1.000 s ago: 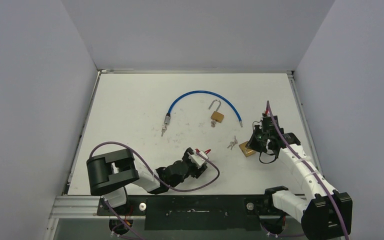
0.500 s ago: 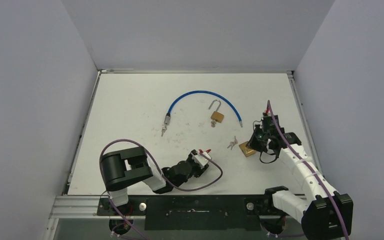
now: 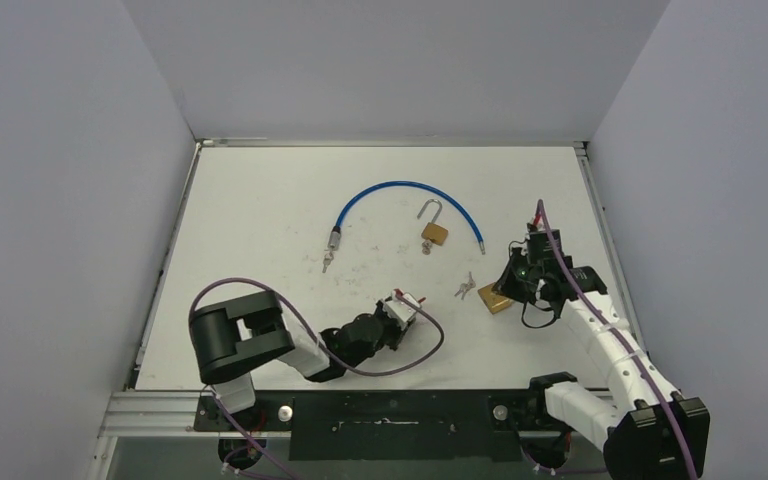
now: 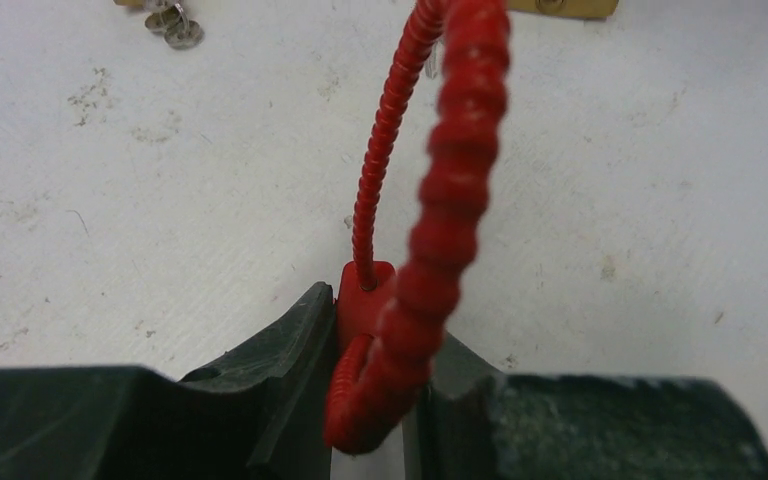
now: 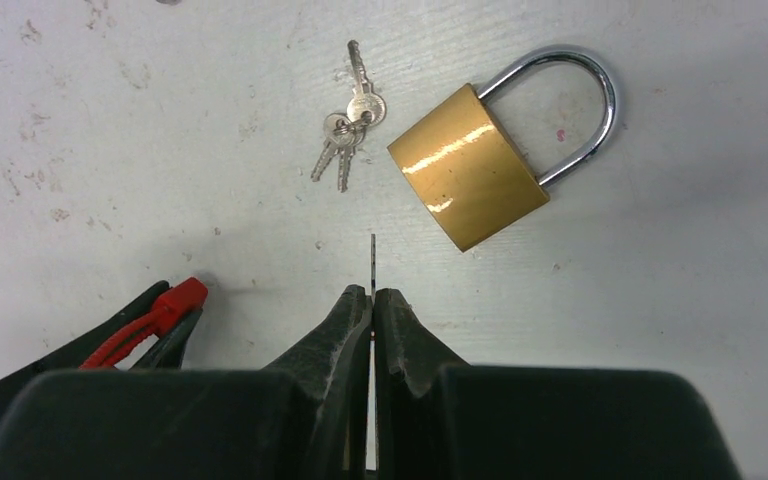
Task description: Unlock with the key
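Although the right gripper point(image 5: 372, 300) is pinched on a key point(image 5: 372, 262), the padlock point(image 5: 468, 178) lies just ahead, shackle closed and key not yet inserted, while the left gripper point(image 4: 378, 330) clamps a red cable point(image 4: 457, 140).

R gripper point(image 5: 372, 297) fingers pressed together, pinching thin metal blade point(image 5: 372, 262) pointing twd brass padlock point(image 5: 468, 180), shackle closed, flat on table point(image 5: 660, 300). Key bunch point(image 5: 345, 135) just left of it. L gripper point(image 5: 175, 308) lower left w/ red piece point(image 5: 182, 295) btwn fingers
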Available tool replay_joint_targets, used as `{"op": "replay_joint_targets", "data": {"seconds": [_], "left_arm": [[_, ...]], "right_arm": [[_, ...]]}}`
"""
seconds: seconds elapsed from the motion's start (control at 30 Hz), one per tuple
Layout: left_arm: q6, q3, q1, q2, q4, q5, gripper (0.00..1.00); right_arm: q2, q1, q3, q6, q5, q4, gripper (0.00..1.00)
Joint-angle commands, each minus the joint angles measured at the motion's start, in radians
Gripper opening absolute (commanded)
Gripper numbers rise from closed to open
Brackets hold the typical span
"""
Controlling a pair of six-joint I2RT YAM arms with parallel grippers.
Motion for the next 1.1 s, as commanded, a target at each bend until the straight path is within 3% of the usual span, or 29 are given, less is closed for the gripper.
{"op": "replay_joint_targets", "data": {"seconds": [0.0,0.27,0.43,0.53,0.63,0.73,0.87,0.97,1.07], "left_arm": [[-0.132,0.096,0.067,-0.176,-0.124,0.121,0.0],[-0.388,0.368,0.282,-0.386,-0.74,0.241,0.0],[-0.508,0.527,0.427,-0.392,-0.902,0.442,0.0],[-0.609,0.62,0.522,-0.37,-0.958,0.647,0.0],[-0.719,0.682,0.596,-0.348,-0.935,0.908,0.0],[-0.817,0.716,0.626,-0.355,-0.871,1.051,0.0],[-1.036,0.721,0.657,-0.371,-0.737,1.137,0.0],[-1.328,0.679,0.669,-0.378,-0.533,1.167,0.0],[-1.515,0.635,0.674,-0.384,-0.356,1.164,0.0]], "right_arm": [[-0.059,-0.003,0.048,-0.037,-0.076,0.069,0.0],[-0.081,0.002,0.062,-0.052,-0.355,0.337,0.0],[-0.118,0.016,0.044,-0.034,-0.536,0.492,0.0],[-0.154,0.036,0.023,-0.005,-0.601,0.592,0.0],[-0.166,0.055,0.025,0.002,-0.671,0.66,0.0],[-0.18,0.082,0.021,0.034,-0.689,0.718,0.0],[-0.165,0.12,0.016,0.137,-0.694,0.847,0.0],[-0.139,0.145,0.056,0.174,-0.683,0.887,0.0],[-0.122,0.16,0.078,0.204,-0.689,0.946,0.0]]}}
